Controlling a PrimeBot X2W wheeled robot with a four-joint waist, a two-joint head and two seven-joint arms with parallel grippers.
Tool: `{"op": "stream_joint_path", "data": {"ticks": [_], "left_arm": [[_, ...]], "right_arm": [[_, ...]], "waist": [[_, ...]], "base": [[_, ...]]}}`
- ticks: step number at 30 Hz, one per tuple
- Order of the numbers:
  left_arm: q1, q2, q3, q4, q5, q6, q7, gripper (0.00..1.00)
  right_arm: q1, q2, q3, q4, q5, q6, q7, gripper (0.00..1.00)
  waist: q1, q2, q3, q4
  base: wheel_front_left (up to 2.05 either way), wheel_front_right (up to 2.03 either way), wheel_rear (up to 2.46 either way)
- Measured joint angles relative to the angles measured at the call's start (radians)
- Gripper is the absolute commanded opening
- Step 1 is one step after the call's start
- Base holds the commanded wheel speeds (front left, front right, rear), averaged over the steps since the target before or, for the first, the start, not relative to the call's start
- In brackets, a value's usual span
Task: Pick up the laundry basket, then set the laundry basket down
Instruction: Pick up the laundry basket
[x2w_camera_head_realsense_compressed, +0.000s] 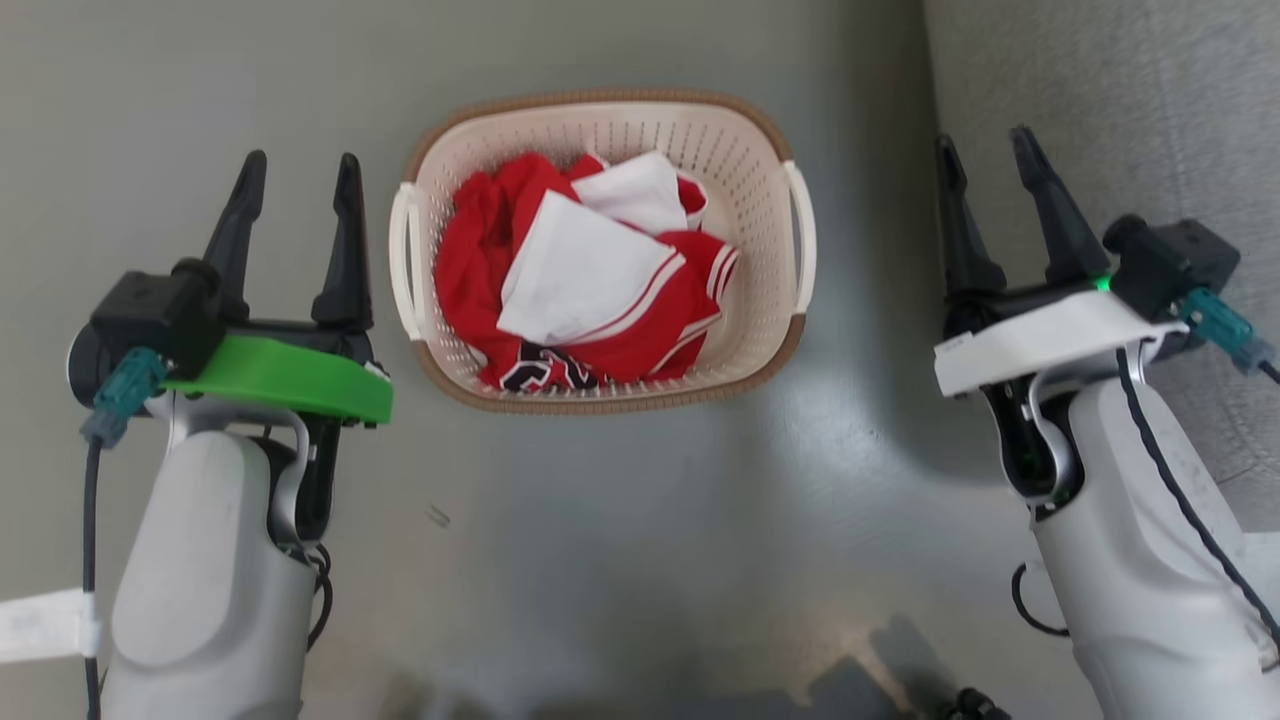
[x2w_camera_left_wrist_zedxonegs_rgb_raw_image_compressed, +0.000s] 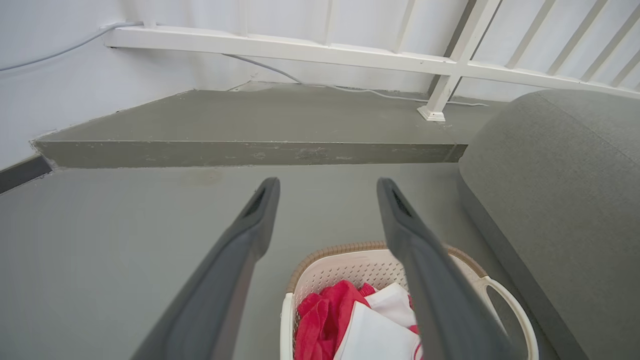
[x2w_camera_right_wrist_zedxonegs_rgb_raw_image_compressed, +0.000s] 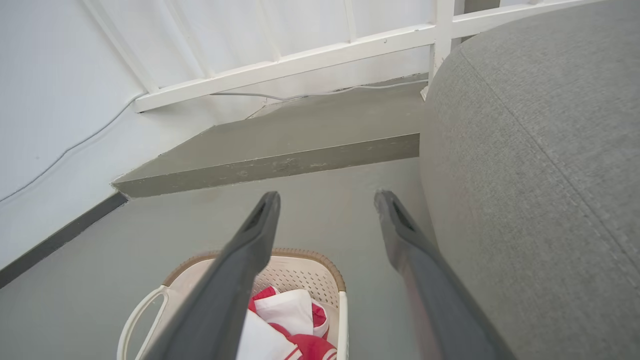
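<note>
The laundry basket (x2w_camera_head_realsense_compressed: 740, 160), cream-white with a brown rim and white side handles, rests on the grey floor between my two arms. Red and white clothes (x2w_camera_head_realsense_compressed: 585, 275) fill it. My left gripper (x2w_camera_head_realsense_compressed: 298, 172) hovers open just left of the basket's left handle, nothing between its fingers. My right gripper (x2w_camera_head_realsense_compressed: 985, 150) is open too, a short way right of the right handle. The left wrist view has the basket (x2w_camera_left_wrist_zedxonegs_rgb_raw_image_compressed: 345, 270) low between and behind the left gripper (x2w_camera_left_wrist_zedxonegs_rgb_raw_image_compressed: 327, 187). The right wrist view has the basket (x2w_camera_right_wrist_zedxonegs_rgb_raw_image_compressed: 300, 272) low at left, partly behind a finger of the right gripper (x2w_camera_right_wrist_zedxonegs_rgb_raw_image_compressed: 327, 200).
A grey upholstered sofa (x2w_camera_head_realsense_compressed: 1130, 110) stands close on the right, beside my right arm. Ahead, a low grey step (x2w_camera_left_wrist_zedxonegs_rgb_raw_image_compressed: 250, 152) runs across the floor below a white railing (x2w_camera_left_wrist_zedxonegs_rgb_raw_image_compressed: 280, 47) and white wall. A white tag is on my left arm's cable at lower left.
</note>
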Motion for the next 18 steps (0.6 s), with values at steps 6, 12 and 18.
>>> {"op": "stream_joint_path", "data": {"ticks": [6,12,18], "left_arm": [[-0.048,0.007,0.001,0.062,-0.003,0.0,-0.003,1.0],[-0.097,0.01,-0.002,0.138,-0.03,-0.004,-0.002,1.0],[-0.161,0.017,-0.012,0.211,-0.036,-0.009,0.008,1.0]], "right_arm": [[-0.064,0.001,0.012,0.06,-0.001,0.0,0.0,1.0],[-0.128,0.002,0.027,0.131,-0.001,0.0,0.0,1.0],[-0.191,0.003,0.045,0.21,0.002,0.0,0.014,1.0]], "waist": [[0.0,0.0,0.059,0.003],[0.0,0.0,0.112,0.004],[0.0,0.0,0.155,0.005]], "base": [[0.0,0.0,0.0],[0.0,0.0,0.0],[0.0,0.0,0.0]]}}
